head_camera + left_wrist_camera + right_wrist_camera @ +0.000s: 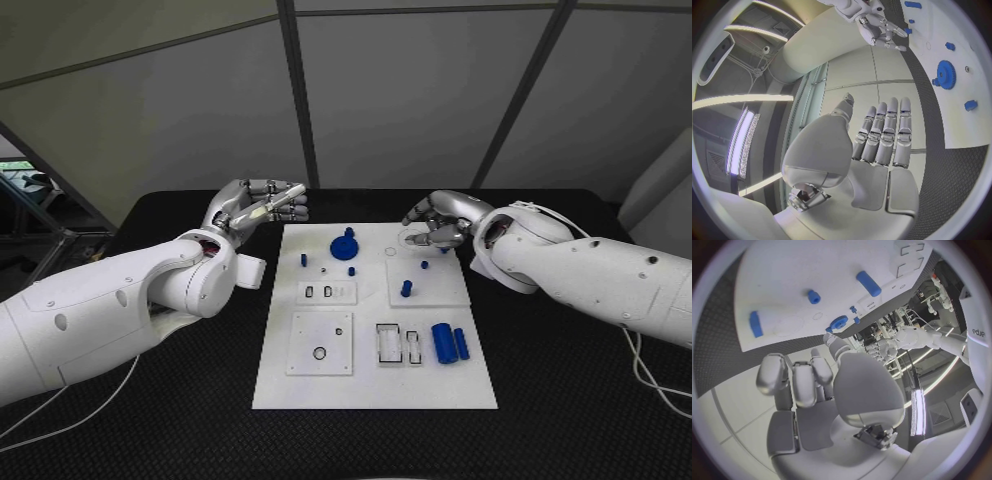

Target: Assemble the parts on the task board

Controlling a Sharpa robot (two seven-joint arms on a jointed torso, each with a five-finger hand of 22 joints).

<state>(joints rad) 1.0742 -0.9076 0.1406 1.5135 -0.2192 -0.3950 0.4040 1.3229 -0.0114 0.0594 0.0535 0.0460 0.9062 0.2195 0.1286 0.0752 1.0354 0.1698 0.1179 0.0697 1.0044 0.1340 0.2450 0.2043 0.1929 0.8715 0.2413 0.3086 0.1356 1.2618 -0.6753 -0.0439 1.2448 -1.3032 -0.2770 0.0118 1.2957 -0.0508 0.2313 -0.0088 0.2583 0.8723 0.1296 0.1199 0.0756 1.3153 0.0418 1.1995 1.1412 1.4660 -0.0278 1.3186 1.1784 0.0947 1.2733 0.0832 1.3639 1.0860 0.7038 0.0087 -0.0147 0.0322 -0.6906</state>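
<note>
Head view: blue gear (345,247) between both hands.

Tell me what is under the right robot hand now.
The right robot hand hangs over the task board's far right corner; a small blue peg stands just in front. Board beneath its palm is covered.

I see a white task board (372,380) on a black table (577,400) with a fine woven texture. The parts on the board are blue: a gear (345,246), two cylinders (451,343) and several small pegs (407,288). Black outlines mark the board's recesses (389,343). Both arms are white; the left hand (260,205) and right hand (440,222) are silver.
</note>
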